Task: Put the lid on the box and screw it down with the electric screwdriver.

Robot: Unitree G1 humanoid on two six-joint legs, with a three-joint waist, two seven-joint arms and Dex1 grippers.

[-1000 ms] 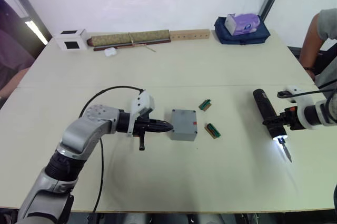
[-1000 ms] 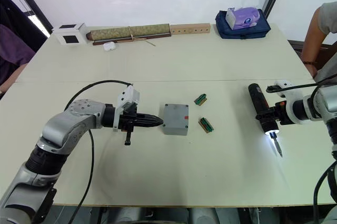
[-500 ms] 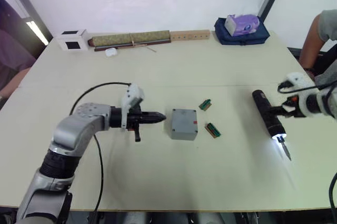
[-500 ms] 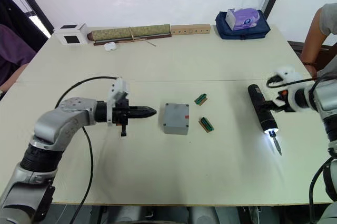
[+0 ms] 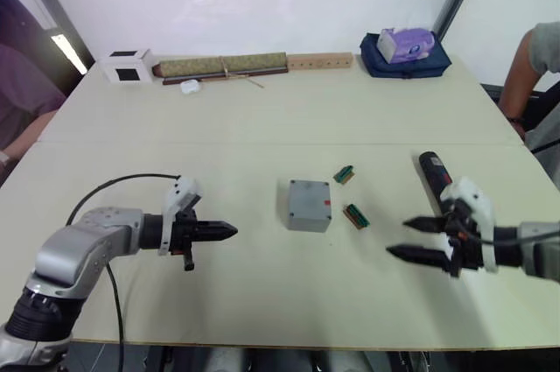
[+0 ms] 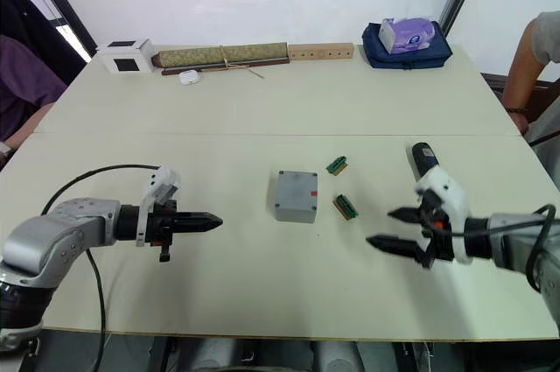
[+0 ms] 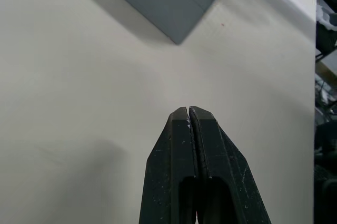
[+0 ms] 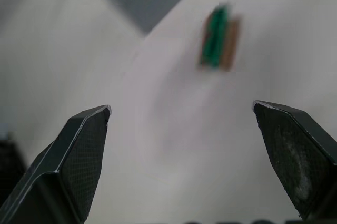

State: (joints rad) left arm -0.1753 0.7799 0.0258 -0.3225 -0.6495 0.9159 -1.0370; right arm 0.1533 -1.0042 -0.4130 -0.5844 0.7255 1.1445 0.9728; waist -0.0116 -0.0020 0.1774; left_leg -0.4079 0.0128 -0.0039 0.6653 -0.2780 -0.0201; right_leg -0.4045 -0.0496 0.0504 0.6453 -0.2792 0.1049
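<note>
Pale table (image 5: 262,118) under a white wall, with the grey box (image 5: 308,205) near its middle, lid apparently seated on top though the seam is hard to make out, red mark on the side facing the right arm. Left gripper (image 5: 226,231) well apart from the box on the robot's left, pointing at it, fingers pressed together; right gripper (image 5: 413,239) on the other side, fingers spread wide and holding nothing. Black screwdriver (image 5: 432,169) lying on the table just beyond the right gripper, two small green circuit boards (image 5: 354,215) between it and the box.
</note>
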